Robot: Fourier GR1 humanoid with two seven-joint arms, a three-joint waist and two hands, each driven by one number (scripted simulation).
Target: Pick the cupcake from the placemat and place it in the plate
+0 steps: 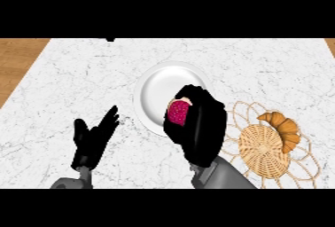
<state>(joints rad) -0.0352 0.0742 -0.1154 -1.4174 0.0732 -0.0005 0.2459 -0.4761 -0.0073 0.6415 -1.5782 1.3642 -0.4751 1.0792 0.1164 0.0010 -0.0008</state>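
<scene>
My right hand (204, 124) is curled round the cupcake (177, 112), whose pink frosted top shows between the fingers and thumb. The hand and cupcake hang over the lower right part of the white plate (160, 84), which lies mid-counter. The woven wicker placemat (265, 148) lies to the right of the hand. My left hand (91, 139) rests open at the lower left, fingers pointing up, holding nothing.
A croissant (285, 128) lies on the placemat's right side. The white marble counter (78, 75) spreads around the plate, with wooden floor past its left edge (16, 62).
</scene>
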